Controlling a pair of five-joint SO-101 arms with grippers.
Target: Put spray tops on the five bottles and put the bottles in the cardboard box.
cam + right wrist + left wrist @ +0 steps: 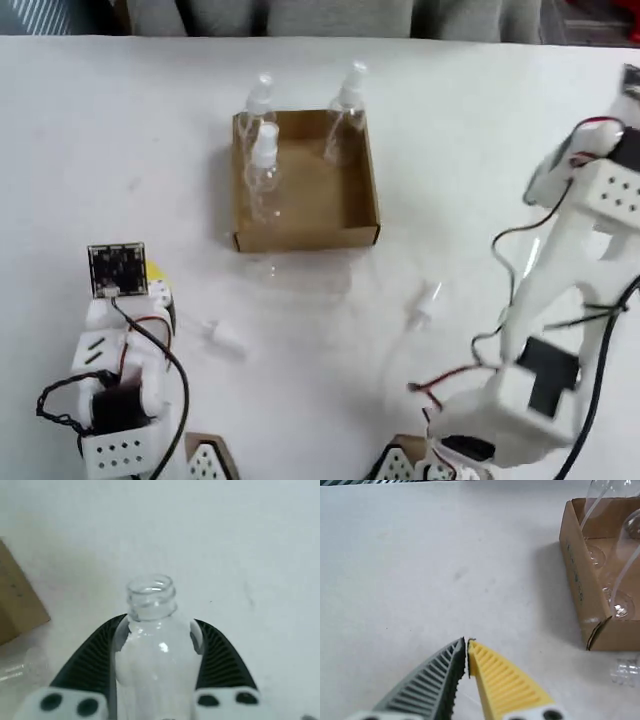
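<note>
My right gripper (160,622) is shut on a clear bottle (150,630) with a bare, open neck, held just above the white table. The cardboard box (305,238) sits mid-table with three capped bottles standing in it: two at the back (258,105) (350,100) and one nearer the front left (263,160). Two loose spray tops lie in front of the box, one to the right (428,303) and one to the left (222,337). My left gripper (466,643) rests shut and empty near the table's front left (157,288), short of the box (577,575).
A clear threaded piece (625,672) lies on the table by the box's front corner. The right arm's white body (520,400) and its wires fill the front right. Chairs stand behind the far edge.
</note>
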